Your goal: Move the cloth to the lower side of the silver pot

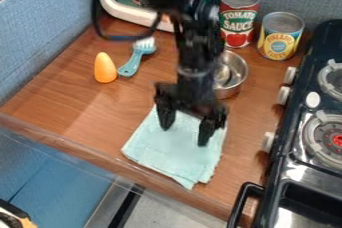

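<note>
The black gripper (pixel 185 133) hangs over the upper part of the light green cloth (pixel 170 154), its two fingers spread apart and nothing visible between them but cloth below. The cloth lies flat near the front edge of the wooden counter, its upper edge partly hidden by the gripper. Above and to the right of the cloth, the silver pot (pixel 230 89) stands with its left side hidden behind the arm. Whether the fingertips touch the cloth I cannot tell.
A yellow-orange cone-shaped object (pixel 105 68) and a blue brush (pixel 131 63) lie to the left. A tomato can (pixel 238 19) and a pineapple can (pixel 280 37) stand behind the pot. The stove (pixel 284 147) borders the right side.
</note>
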{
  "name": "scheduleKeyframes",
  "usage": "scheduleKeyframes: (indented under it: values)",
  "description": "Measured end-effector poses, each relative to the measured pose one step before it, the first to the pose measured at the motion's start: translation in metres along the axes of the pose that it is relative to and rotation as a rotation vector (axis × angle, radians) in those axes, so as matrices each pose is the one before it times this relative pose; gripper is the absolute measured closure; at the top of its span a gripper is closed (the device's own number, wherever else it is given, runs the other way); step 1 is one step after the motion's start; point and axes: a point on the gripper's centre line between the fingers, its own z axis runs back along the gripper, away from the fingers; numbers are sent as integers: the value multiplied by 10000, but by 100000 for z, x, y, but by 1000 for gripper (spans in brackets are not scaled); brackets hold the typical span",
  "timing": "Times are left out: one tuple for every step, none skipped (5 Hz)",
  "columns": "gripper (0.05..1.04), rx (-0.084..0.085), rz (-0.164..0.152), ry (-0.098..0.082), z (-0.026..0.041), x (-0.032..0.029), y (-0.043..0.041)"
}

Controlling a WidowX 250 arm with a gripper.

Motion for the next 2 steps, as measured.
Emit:
scheduleKeyframes:
  values:
    - [83,319,57,-628,3085,162,511]
    - [83,-1,10,-324,1198,127,26]
